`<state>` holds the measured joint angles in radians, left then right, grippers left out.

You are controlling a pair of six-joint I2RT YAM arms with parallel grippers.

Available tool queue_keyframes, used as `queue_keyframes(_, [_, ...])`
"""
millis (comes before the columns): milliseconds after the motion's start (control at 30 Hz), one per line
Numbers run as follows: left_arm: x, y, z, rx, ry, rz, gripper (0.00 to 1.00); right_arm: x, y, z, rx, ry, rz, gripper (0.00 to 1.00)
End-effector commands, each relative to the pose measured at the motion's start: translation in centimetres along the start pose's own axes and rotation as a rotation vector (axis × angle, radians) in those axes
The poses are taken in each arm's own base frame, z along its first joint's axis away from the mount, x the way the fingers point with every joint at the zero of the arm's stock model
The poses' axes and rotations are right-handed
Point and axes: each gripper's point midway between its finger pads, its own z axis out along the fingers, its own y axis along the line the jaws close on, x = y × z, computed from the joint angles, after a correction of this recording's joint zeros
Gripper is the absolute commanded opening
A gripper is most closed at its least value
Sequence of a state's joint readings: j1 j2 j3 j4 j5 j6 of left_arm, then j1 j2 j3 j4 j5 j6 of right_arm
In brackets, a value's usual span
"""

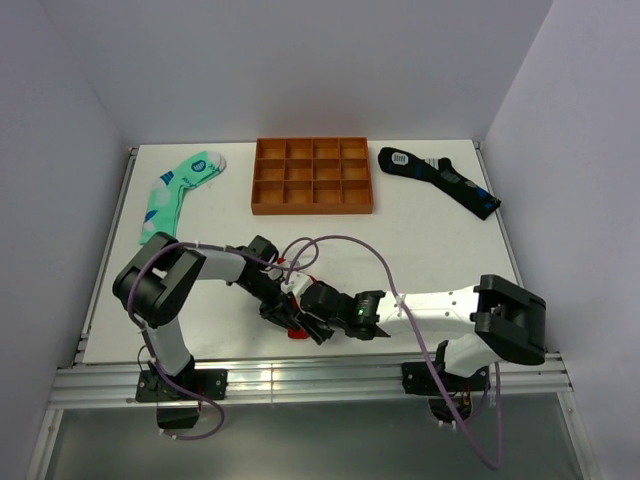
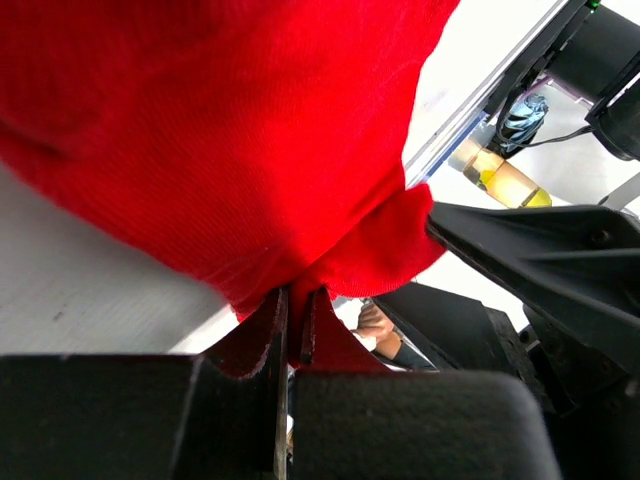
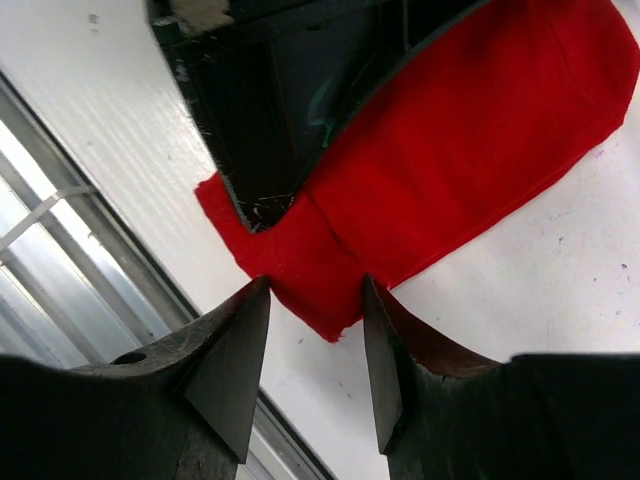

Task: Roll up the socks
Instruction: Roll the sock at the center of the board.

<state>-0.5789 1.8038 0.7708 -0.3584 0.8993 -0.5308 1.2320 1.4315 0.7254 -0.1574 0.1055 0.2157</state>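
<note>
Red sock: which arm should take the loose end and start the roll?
Probably the right. The right gripper is open, with a free corner of the red sock lying between its fingers in the wrist view. The left gripper is already shut on the fabric, anchoring it.

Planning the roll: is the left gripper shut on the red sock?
Shut on the red sock: the left gripper pinches its edge between fingers with barely a gap, left wrist view.

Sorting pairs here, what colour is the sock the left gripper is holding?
Plain red; the sock shows best in the left wrist view.
</note>
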Motion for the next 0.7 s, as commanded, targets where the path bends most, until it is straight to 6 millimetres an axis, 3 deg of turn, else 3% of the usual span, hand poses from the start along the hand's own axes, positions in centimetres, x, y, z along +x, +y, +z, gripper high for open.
queue_keyframes(0, [-1.5, 3.2, 0.2, -0.140, -0.069, 0.033, 0.00, -0.2, 0.1, 0.7, 0.020, -0.009, 0.026, 0.49])
queue_keyframes(133, [-1.7, 3.0, 0.0, -0.123, -0.087, 0.026, 0.00, 0.4, 0.0, 1.3, 0.037, 0.023, 0.073, 0.43])
queue_keyframes(367, [-2.1, 2.7, -0.2, -0.085, -0.148, -0.002, 0.00, 2.0, 0.3, 1.8, 0.004, 0.052, 0.180, 0.10])
queue_keyframes(667, [-4.8, 1.0, -1.5, -0.019, -0.371, 0.009, 0.12, 3.2, 0.4, 1.2, -0.080, 0.121, 0.343, 0.08])
